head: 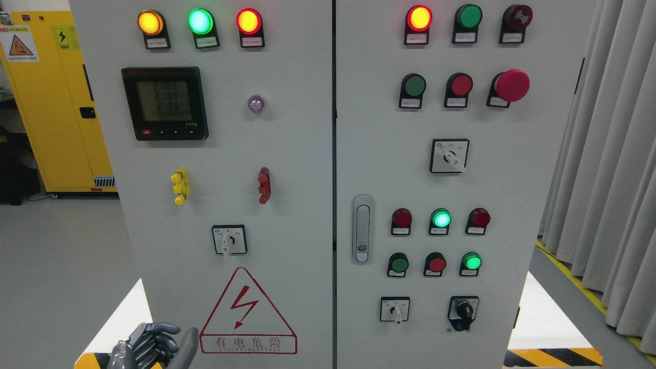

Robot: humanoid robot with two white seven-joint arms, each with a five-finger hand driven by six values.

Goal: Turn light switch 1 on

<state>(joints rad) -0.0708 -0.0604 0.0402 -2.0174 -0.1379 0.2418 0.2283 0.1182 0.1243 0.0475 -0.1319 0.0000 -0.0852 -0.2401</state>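
Observation:
A grey control cabinet (307,154) fills the head view, its two doors carrying lamps, push buttons and switches. Rotary selector switches sit on the left door (229,241) and on the right door at mid height (449,156), lower left (394,310) and lower right (464,311). Which one is light switch 1 I cannot tell; the labels are too small to read. My left hand (156,344) shows at the bottom left, low in front of the left door. Its fingers are relaxed and hold nothing, well below the nearest selector. The right hand is out of view.
A door handle (362,228) sits on the right door's left edge. A red mushroom stop button (511,85) juts out at the upper right. A yellow cabinet (51,102) stands back left and grey curtains (610,154) hang at the right. Striped floor tape marks the cabinet's base.

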